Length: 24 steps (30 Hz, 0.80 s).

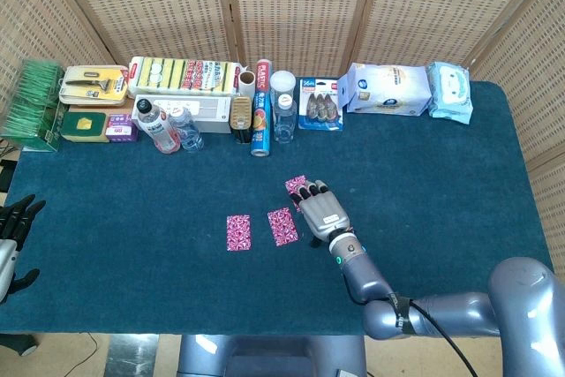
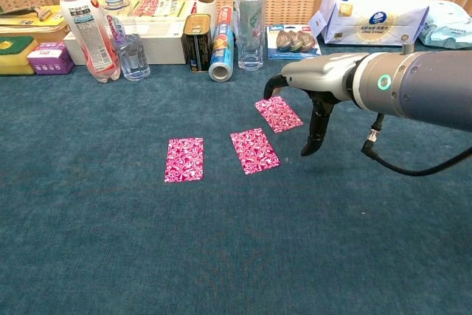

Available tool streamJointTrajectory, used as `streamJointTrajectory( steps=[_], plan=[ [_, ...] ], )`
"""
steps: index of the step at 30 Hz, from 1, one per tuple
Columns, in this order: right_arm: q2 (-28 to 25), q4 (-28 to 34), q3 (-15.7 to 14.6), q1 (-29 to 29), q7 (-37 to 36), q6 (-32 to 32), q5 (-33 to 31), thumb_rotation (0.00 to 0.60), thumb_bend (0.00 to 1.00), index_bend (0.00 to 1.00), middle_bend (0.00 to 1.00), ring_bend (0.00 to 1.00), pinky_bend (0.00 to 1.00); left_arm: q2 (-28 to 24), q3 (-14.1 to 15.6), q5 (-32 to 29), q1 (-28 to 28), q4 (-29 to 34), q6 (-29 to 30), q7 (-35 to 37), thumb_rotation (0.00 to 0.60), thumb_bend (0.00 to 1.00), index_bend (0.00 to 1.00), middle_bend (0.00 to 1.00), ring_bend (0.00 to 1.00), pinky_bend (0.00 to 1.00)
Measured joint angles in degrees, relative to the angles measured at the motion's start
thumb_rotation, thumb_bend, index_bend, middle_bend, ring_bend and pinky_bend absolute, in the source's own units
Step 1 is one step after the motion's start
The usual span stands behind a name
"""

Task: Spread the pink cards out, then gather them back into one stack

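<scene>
Since the three pink cards lie flat and apart on the blue-green felt table (image 2: 110,256), each will likely be hard to lift straight up: thin, light, stiff enough to slide, so pressing on a face and dragging, or tipping up an edge, looks the safer hold. In the chest view the left card (image 2: 184,158), the middle card (image 2: 254,150) and the right card (image 2: 279,114) sit in a row at frame centre. The right hand (image 2: 313,97) hovers over the right card, fingers apart and hanging down, gripping nothing. The left hand (image 1: 16,222) waits at the left edge of the head view, fingers spread. A foil roll (image 1: 261,116) reads "PLASTIC"; other labels are too small.
</scene>
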<state>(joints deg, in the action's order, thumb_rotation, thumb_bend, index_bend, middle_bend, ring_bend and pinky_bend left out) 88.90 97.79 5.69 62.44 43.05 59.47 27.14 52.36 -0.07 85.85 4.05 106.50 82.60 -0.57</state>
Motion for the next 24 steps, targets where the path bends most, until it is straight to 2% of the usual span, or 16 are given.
streamJointTrajectory(
  steps=[7, 24],
  plan=[
    [0.71, -4.62, 0.51, 1.36, 1.45, -2.06, -0.20, 0.600, 0.04, 0.13, 0.11, 0.04, 0.09, 0.29, 0.11, -0.15, 0.04, 0.14, -0.20, -1.00, 0.600, 0.05, 0.00, 0.00, 0.00, 0.05],
    [4.99, -19.35, 0.23, 3.12, -2.75, -12.93, 9.34, 0.600, 0.07, 0.14, 0.11, 0.05, 0.14, 0.27, -0.25, -1.75, 0.85, 0.40, -1.86, -1.57, 0.600, 0.05, 0.00, 0.00, 0.00, 0.05]
  ],
)
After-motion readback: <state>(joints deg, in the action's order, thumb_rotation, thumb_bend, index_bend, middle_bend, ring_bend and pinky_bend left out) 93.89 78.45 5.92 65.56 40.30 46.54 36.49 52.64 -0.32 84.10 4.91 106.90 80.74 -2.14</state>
